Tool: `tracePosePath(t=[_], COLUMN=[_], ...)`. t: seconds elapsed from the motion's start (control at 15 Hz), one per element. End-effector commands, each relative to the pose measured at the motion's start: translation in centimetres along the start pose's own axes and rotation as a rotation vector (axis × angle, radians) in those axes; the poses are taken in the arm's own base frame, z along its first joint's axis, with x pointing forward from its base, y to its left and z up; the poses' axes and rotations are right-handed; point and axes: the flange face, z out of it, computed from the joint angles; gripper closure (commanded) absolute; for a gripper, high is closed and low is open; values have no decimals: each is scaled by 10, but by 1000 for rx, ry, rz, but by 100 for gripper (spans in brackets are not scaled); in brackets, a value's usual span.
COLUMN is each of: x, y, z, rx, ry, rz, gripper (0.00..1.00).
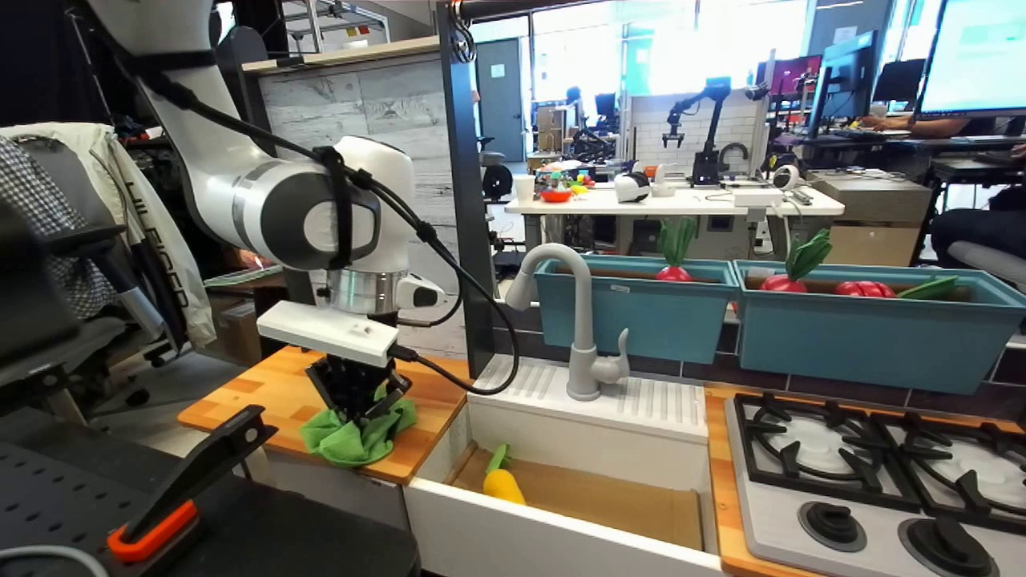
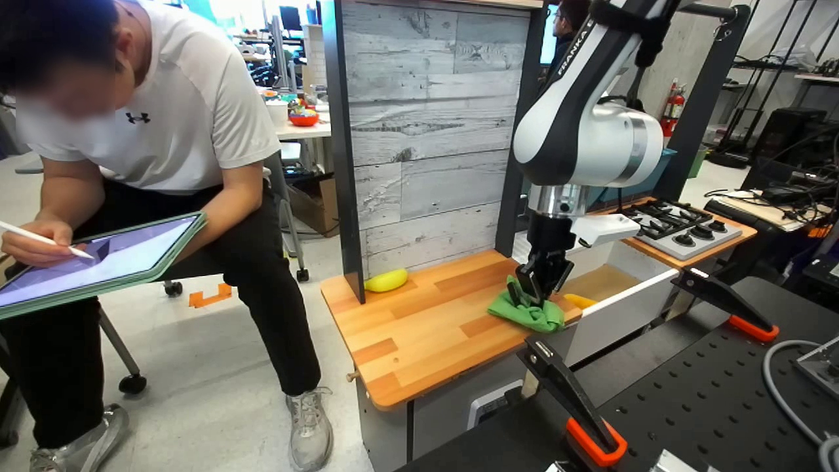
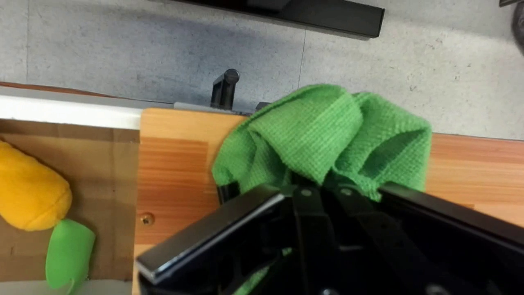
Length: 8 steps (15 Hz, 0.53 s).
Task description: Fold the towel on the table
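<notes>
The lime-green towel [image 1: 346, 442] lies bunched and creased near the front corner of the wooden table [image 1: 264, 391], close to the sink. It also shows in an exterior view [image 2: 529, 317]. In the wrist view the towel [image 3: 311, 131] rises in folds around the fingertips, and one side reaches the table's [image 3: 174, 176] edge. My gripper [image 1: 357, 417] points down into the towel. In the wrist view the fingers of the gripper [image 3: 323, 185] are close together with cloth pinched between them. The fingertips themselves are hidden in the folds.
The white sink [image 1: 561, 533] holds a yellow toy [image 1: 502, 485] with a green stem. A yellow banana [image 2: 388, 280] lies at the table's back by the wall panel. A black clamp [image 2: 570, 393] stands near the front edge. A grey faucet [image 1: 581, 320] and stovetop [image 1: 801, 481] stand beyond.
</notes>
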Motion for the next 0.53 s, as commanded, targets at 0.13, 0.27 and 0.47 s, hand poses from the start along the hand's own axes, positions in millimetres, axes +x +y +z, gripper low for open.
tracePosePath(t=[0.13, 0.27, 0.47], x=[16, 19, 25], y=[19, 22, 23], z=[5, 1, -12], rx=[7, 9, 6], ry=[-32, -28, -6], rz=[15, 19, 20], gripper=[69, 55, 34])
